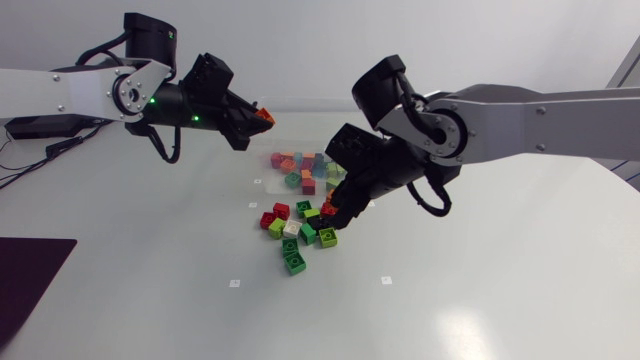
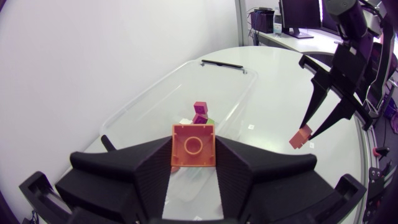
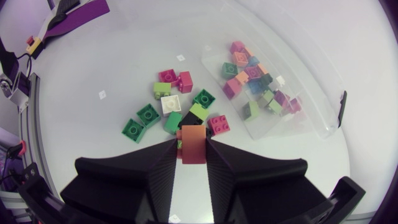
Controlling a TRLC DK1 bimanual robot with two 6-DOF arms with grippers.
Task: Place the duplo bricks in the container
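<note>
Two arms each grip one brick over the white desk (image 1: 150,270). At the left of the head view, the left fingers (image 1: 248,112) are clamped on an orange brick (image 1: 264,115), close to the left end of the clear container (image 1: 283,150). From above the brick shows only as a small orange tip. The left wrist view gives its square hollow underside (image 2: 194,146) pinched from both sides between the fingers (image 2: 163,163), with the container (image 2: 155,93) lying ahead of them. In the middle, the container holds a mixed heap of bricks (image 1: 305,170). The right wrist view shows these (image 3: 255,81) as red, orange, blue, green and pink, while the left wrist view makes out little more than a magenta one (image 2: 200,109). Nearer the front edge of the desk lie loose bricks (image 1: 295,235), mostly green and red with one white, clear of the container's wall. The right wrist view spreads them out (image 3: 168,106) ahead of the right fingers (image 3: 169,155). Coming in from the right, those fingers (image 1: 338,205) are narrowed onto a reddish brick (image 1: 328,210) at the right edge of the pile. The right wrist view shows that brick (image 3: 194,144) held on two sides. The left wrist view alone shows it (image 2: 301,137) from the side, at the very tips of the long fingers (image 2: 314,99).
</note>
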